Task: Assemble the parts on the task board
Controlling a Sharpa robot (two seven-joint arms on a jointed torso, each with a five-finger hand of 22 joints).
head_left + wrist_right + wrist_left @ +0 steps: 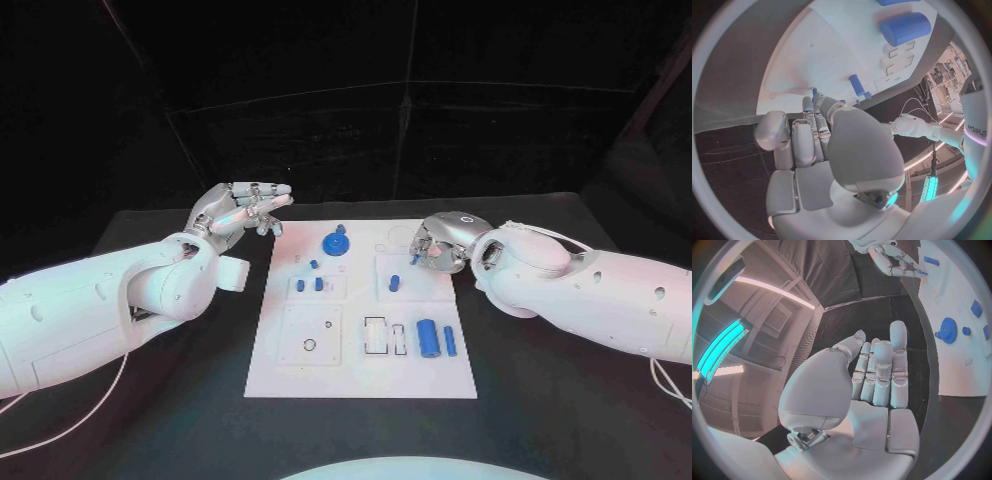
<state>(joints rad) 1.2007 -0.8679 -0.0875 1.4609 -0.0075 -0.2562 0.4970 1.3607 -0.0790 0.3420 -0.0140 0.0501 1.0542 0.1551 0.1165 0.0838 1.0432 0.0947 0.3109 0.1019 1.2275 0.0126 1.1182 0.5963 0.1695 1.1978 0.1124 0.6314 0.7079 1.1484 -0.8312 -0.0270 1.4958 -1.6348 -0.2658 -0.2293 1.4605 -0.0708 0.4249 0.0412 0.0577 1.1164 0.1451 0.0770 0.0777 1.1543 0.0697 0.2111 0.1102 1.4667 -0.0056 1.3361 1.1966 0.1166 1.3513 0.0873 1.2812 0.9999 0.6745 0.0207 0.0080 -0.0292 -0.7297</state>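
1. Your task board (pixel 361 375) lies flat in the middle of the black bench (pixel 562 420), long side running from 12 to 6 o'clock.
2. On it you have a blue gear (pixel 336 243) near the 12 o'clock end, small blue pegs (pixel 309 283) just below the gear, a blue pin (pixel 392 283) to their 3 o'clock side, and a large blue cylinder (pixel 428 336) with a slimmer blue rod (pixel 450 341) beside it toward 5 o'clock.
3. Your right hand (pixel 437 246) sits over the board's 1 o'clock corner, fingers curled in and pinching a small blue part (pixel 415 259) at the fingertips.
4. Your left hand (pixel 242 212) hovers off the board at 11 o'clock, above the bench, fingers apart and holding nothing.
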